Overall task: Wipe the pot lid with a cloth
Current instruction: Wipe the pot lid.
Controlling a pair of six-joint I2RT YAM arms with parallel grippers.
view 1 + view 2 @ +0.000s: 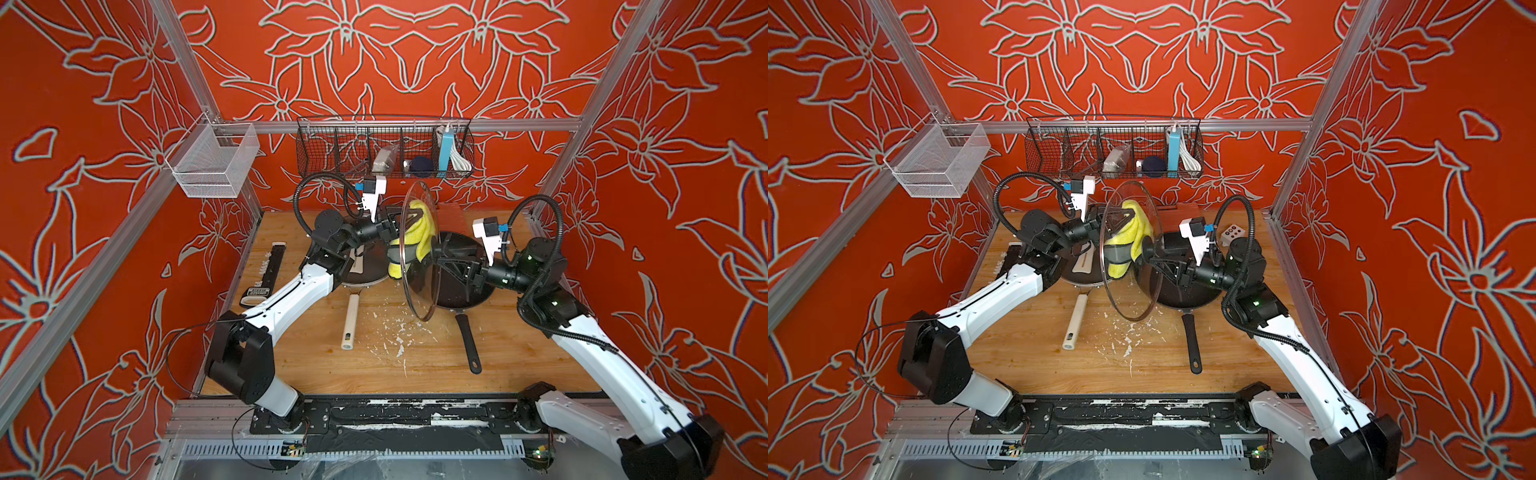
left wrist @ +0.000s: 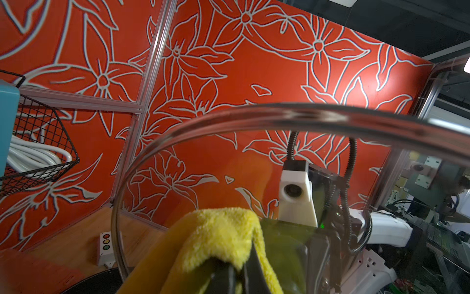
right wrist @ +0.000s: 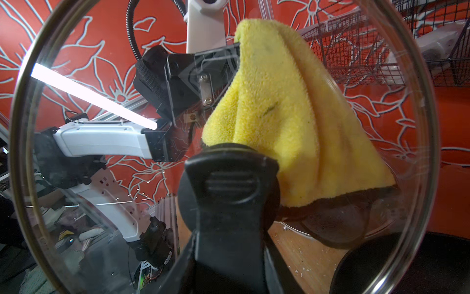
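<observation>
Right wrist view: the right claw (image 3: pixel 229 178) is clamped on the black knob (image 3: pixel 264 203) of the glass pot lid (image 3: pixel 407 127), which is tipped up on edge. The left claw (image 2: pixel 236 276) is pinched tight on the yellow cloth (image 3: pixel 292 114), right against the lid's far face.

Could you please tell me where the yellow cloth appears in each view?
In a top view: cloth near centre, overlapping the upright glass lid.
In a top view: left of centre, overlapping that lid.
Left wrist: inside the lid's rim arc, closest to the lens.
Right wrist: seen through the glass, near the lid's middle.
Shared landmark: the glass lid.
</observation>
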